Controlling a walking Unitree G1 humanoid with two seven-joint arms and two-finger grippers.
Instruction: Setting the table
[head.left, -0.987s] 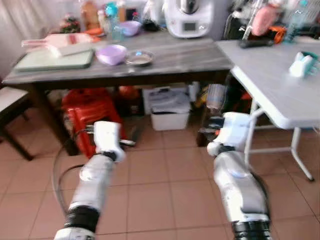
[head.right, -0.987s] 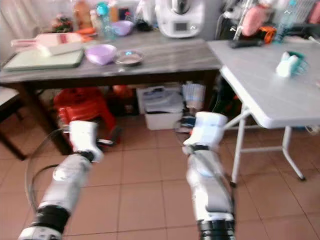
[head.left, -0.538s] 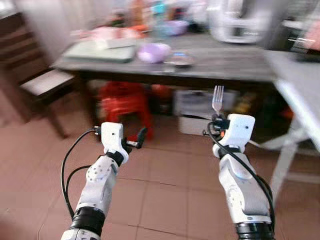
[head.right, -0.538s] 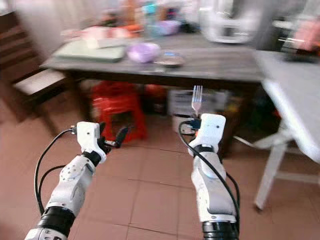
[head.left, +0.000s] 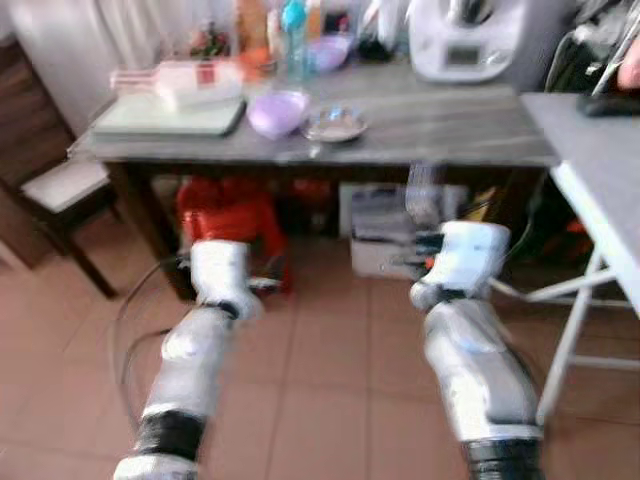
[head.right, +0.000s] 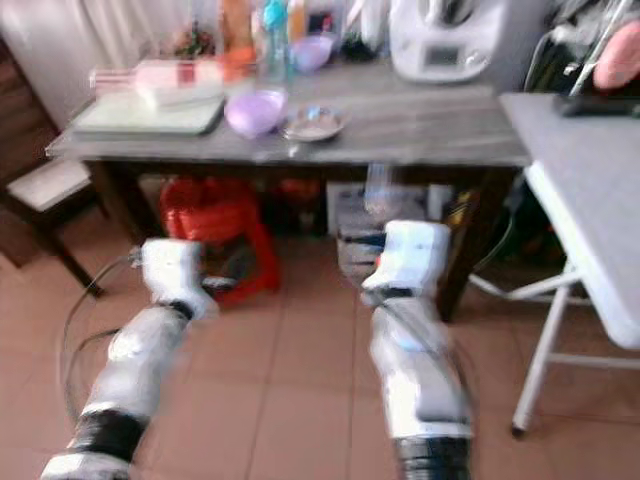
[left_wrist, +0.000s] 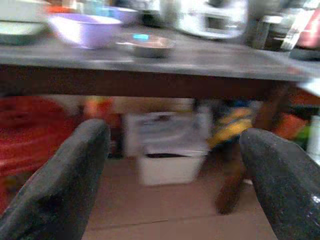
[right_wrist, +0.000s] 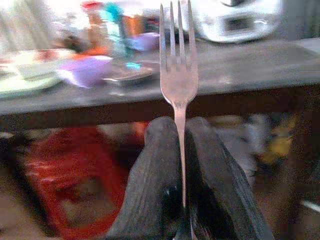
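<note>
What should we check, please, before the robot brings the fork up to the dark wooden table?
1. Fork held: ok, right gripper is shut on its handle, tines up.
2. Left gripper free: ok, fingers apart, nothing between them.
3. Bare spot on the dark wooden table: ok, right of the metal dish.
4. Purple bowl out of the way: ok, it sits left of the dish.
5. Distance to the table edge: cannot tell, head views are blurred.

home kitchen | appliance (head.left: 462, 40), bowls (head.left: 277, 111), bottles (head.left: 293, 25) on wooden table (head.left: 470, 125) | tiled floor (head.left: 320, 380)
</note>
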